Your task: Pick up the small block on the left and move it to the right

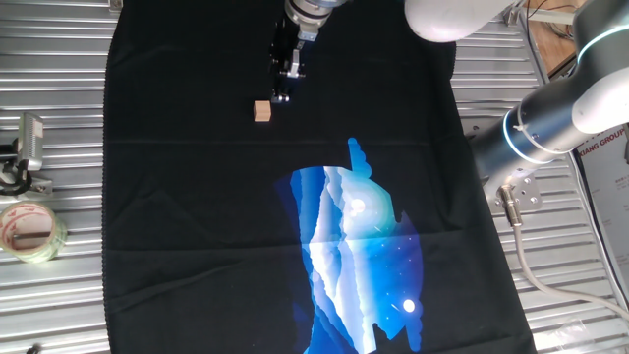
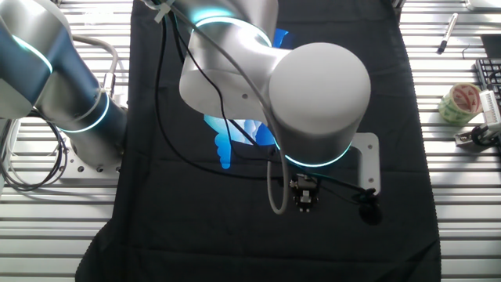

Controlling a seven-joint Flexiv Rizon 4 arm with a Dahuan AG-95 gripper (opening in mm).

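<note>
**Gripper beside the block, grasp not yet made**

Block (image 1: 261,111) sits on the black cloth (image 1: 177,216), toward the far left part of it, just left of and slightly nearer than the gripper (image 1: 282,95). The fingers look close together and hold nothing, though the view is too small to be sure of any gap; in the other fixed view the arm's wrist hides the block entirely and the gripper (image 2: 304,202) shows only as a dark lump.

The step in hand appears to be lining up for the pick. To do it well, the fingers should part wider than the cube, shift left until it lies squarely between them, then drop straight down so neither tip nudges it. A square approach to two flat faces would likely hold best. The blue print (image 1: 359,256) marks the cloth's right part; the tape roll (image 1: 29,231) lies well apart.
</note>
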